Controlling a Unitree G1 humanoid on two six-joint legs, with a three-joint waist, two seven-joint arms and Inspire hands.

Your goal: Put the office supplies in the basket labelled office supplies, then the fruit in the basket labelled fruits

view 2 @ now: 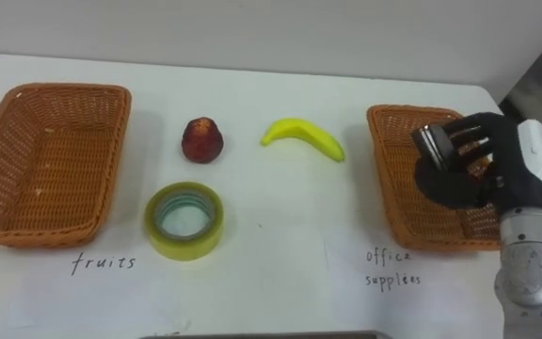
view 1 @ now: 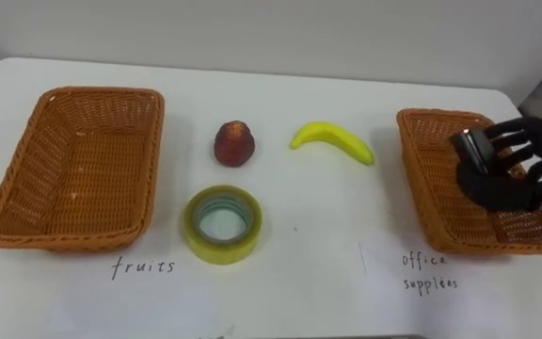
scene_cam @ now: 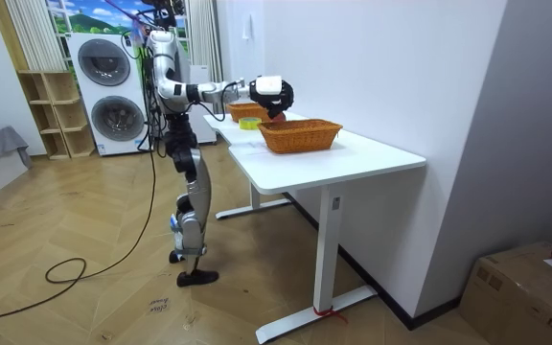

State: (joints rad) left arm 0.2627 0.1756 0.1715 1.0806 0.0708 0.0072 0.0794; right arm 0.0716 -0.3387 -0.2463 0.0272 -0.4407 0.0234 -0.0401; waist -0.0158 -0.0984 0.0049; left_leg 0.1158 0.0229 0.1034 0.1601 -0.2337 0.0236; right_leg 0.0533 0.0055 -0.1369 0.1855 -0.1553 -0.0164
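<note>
My right hand (view 1: 508, 179) hovers over the right wicker basket (view 1: 412, 169), the one marked for office supplies, with its fingers curled round a small dark grey object (view 1: 472, 149). On the white table between the baskets lie a yellow banana (view 1: 333, 141), a red fruit (view 1: 235, 143) and a yellow-green roll of tape (view 1: 222, 223). The left wicker basket (view 1: 156, 151), marked for fruits, holds nothing. In the room view I stand at the table's side with my right hand (scene_cam: 278, 96) stretched out over the near basket (scene_cam: 300, 135).
Handwritten labels sit on the table (view 1: 346, 282) in front of each basket. The table's far edge meets a pale wall. In the room view, washing machines (scene_cam: 113, 91) and a shelf stand behind me, and a cardboard box (scene_cam: 525, 292) sits on the floor.
</note>
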